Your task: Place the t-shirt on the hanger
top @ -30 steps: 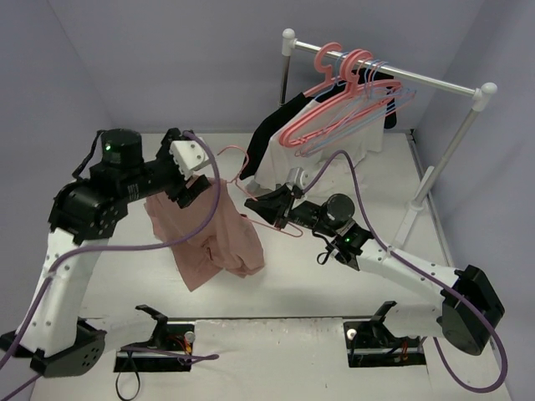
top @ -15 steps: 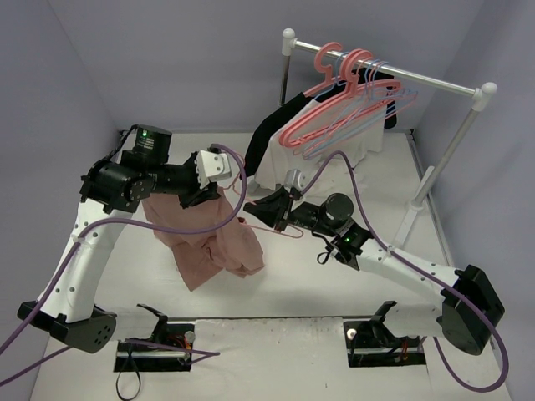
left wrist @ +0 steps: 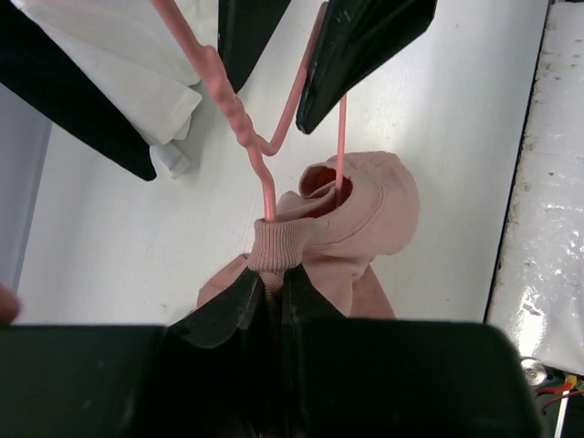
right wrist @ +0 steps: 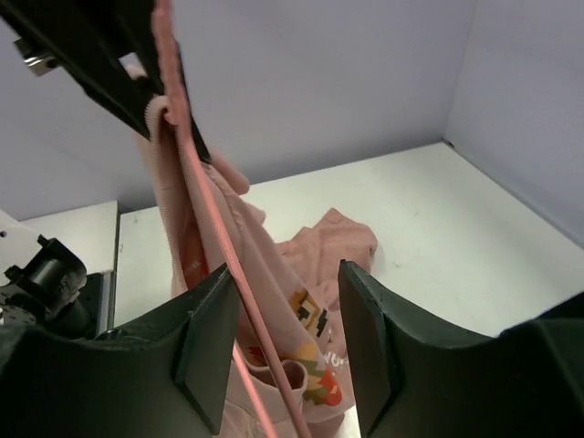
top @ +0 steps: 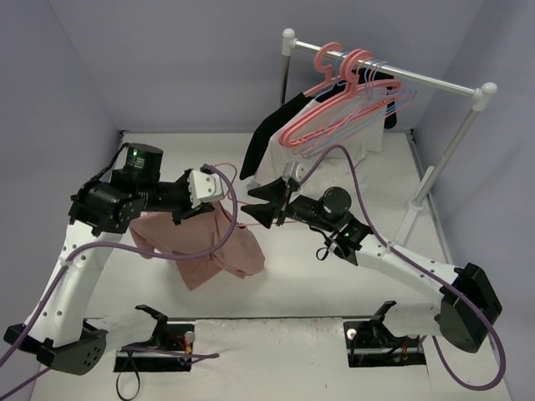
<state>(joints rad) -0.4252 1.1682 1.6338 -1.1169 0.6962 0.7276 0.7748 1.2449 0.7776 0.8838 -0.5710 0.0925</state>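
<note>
We pinch the shirt [left wrist: 374, 201] by its collar in the left gripper [left wrist: 272, 285], the rest hanging below. The hanger [left wrist: 239, 123] rises from the neck hole straight ahead, loose between the spread jaws of the right gripper [right wrist: 285, 306].

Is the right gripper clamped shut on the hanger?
No, the right wrist view shows the right gripper open, the hanger passing through the gap between its fingers.
</note>
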